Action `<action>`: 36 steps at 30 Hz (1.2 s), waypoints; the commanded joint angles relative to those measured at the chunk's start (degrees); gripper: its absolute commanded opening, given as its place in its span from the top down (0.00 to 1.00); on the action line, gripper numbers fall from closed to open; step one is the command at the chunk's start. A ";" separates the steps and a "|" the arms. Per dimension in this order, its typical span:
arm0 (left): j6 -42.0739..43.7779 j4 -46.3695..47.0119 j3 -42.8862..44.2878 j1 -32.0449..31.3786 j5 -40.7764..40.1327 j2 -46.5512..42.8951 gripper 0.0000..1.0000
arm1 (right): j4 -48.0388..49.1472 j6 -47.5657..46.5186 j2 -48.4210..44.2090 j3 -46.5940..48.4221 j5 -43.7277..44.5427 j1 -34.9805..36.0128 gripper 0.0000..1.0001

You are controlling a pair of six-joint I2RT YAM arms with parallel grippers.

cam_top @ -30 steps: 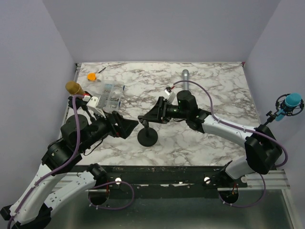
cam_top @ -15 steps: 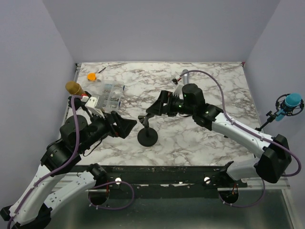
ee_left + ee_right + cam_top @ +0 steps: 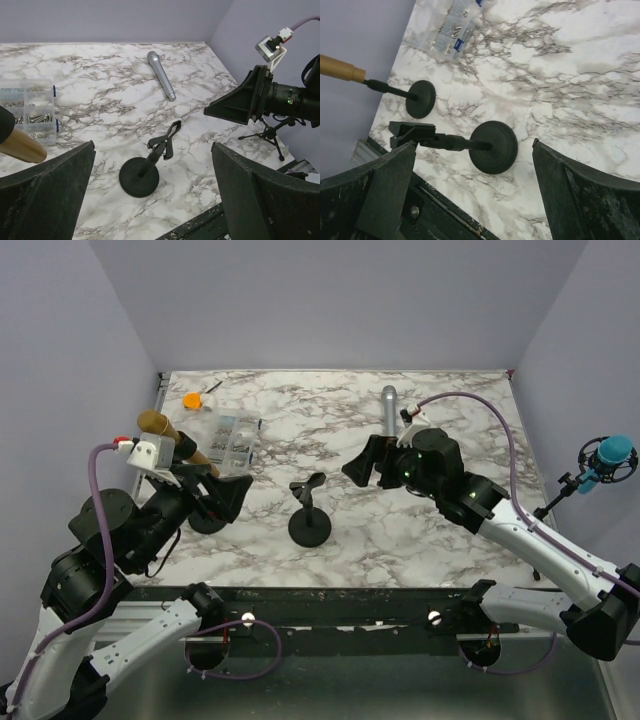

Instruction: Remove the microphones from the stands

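Note:
The black stand (image 3: pixel 309 526) sits mid-table with its clip (image 3: pixel 306 486) empty. The grey microphone (image 3: pixel 389 410) lies flat on the marble behind it, apart from the stand. My left gripper (image 3: pixel 226 496) is open and empty, left of the stand. My right gripper (image 3: pixel 363 462) is open and empty, right of the clip. In the left wrist view the stand (image 3: pixel 139 177) and the microphone (image 3: pixel 161 75) show between my open fingers (image 3: pixel 50 192). In the right wrist view the stand base (image 3: pixel 494 147) and clip (image 3: pixel 410 132) lie between the open fingers (image 3: pixel 580 195).
A brown microphone (image 3: pixel 160 427) sits on a second stand (image 3: pixel 207 520) at the left. A clear screw box (image 3: pixel 232 440) and an orange object (image 3: pixel 192 399) lie at the back left. A blue microphone on a tripod (image 3: pixel 608 458) stands at the right edge.
Both grippers have drawn back from the stand's clip, the left one to the left and the right one to the right and up. The stand has stayed put.

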 commanded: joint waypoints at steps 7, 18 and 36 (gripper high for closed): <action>5.89 -6.77 5.85 0.09 -16.21 2.28 0.01 | -7.63 -3.68 -1.81 0.15 9.90 0.44 0.00; 5.53 -9.94 12.58 3.90 -33.13 11.92 0.01 | -7.72 -2.55 -3.94 -0.82 9.53 0.42 0.00; 0.54 13.77 -1.77 20.35 -34.63 11.65 0.09 | -8.95 -1.78 -6.11 -1.50 9.82 0.42 0.00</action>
